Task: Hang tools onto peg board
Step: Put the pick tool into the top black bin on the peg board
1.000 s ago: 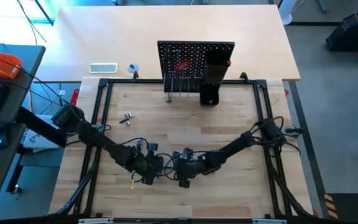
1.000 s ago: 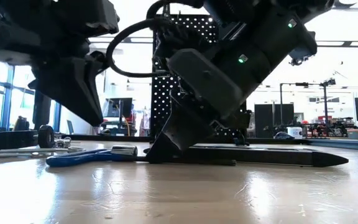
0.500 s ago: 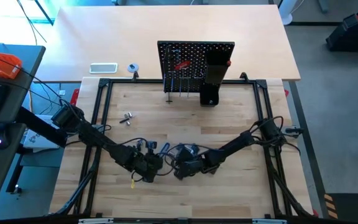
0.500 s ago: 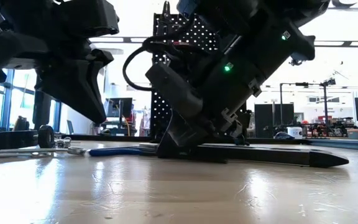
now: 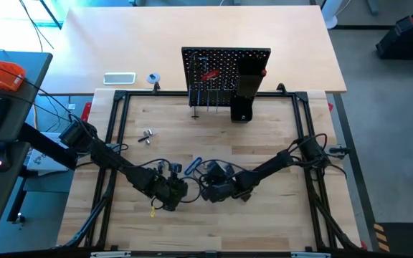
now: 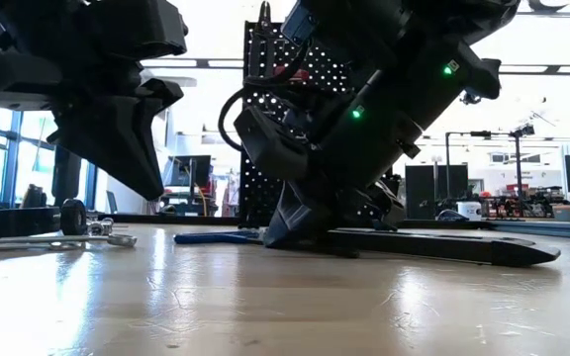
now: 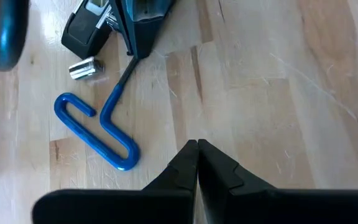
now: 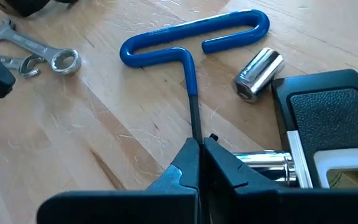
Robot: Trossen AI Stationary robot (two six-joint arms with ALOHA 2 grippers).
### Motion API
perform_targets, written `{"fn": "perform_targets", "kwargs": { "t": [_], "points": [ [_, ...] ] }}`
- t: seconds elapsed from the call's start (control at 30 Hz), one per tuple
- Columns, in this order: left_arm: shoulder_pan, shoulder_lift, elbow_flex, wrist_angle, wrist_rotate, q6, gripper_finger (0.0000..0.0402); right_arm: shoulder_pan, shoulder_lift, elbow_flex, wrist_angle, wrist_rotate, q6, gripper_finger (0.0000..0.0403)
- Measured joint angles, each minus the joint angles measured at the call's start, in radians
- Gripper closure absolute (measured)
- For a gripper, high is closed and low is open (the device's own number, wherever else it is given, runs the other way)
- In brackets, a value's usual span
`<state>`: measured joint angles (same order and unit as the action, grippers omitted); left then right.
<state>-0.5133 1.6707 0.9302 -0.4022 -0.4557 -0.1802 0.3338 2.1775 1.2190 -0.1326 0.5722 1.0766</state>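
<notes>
Gripping the hex key [image 8: 191,43] by its thin dark shaft, the right gripper [image 8: 200,149] sits low on the worktop [image 5: 214,143] with its jaws clenched on that shaft just below the blue T-handle. The key lies flat on the wood near the middle front, well apart from the peg board [image 5: 226,72] standing at the far edge. Beside the key lie a small silver socket [image 8: 258,73] and a black-and-silver bar [image 8: 319,146]; a silver wrench [image 8: 39,50] rests farther off.

The left gripper [image 7: 197,152] hovers just beside, jaws clenched on nothing, its tips pointing at bare wood near the key's looped handle.

Judging by the pinch so near the shaft's end, the grip looks slim and the long handle could swing as it rises. A slow, straight lift would be wise, keeping the shaft from rolling between the jaws. Clearing the socket and bar before any sideways travel should avoid knocking them. The blue loop is probably the part to bring over a free hook on the board, so the wrist would need to turn the handle upright on the way. The left arm is close enough to be bumped; easing it aside first seems sensible.
</notes>
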Motion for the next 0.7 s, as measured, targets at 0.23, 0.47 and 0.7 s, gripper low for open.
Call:
{"fn": "perform_targets", "kwargs": {
  "t": [0.23,0.47,0.7],
  "points": [
    [0.002,0.0,0.001,-0.063,-0.06,0.002,0.0399,0.026,0.001,-0.001,0.019,0.028,-0.074,0.0403],
    [0.008,-0.001,0.001,-0.063,-0.085,-0.003,0.0399,0.074,-0.053,-0.01,-0.059,0.086,-0.146,0.0403],
    [0.018,-0.002,0.001,-0.025,-0.094,-0.009,0.0399,0.098,-0.133,-0.015,-0.208,0.083,-0.161,0.0402]
  ]
}}
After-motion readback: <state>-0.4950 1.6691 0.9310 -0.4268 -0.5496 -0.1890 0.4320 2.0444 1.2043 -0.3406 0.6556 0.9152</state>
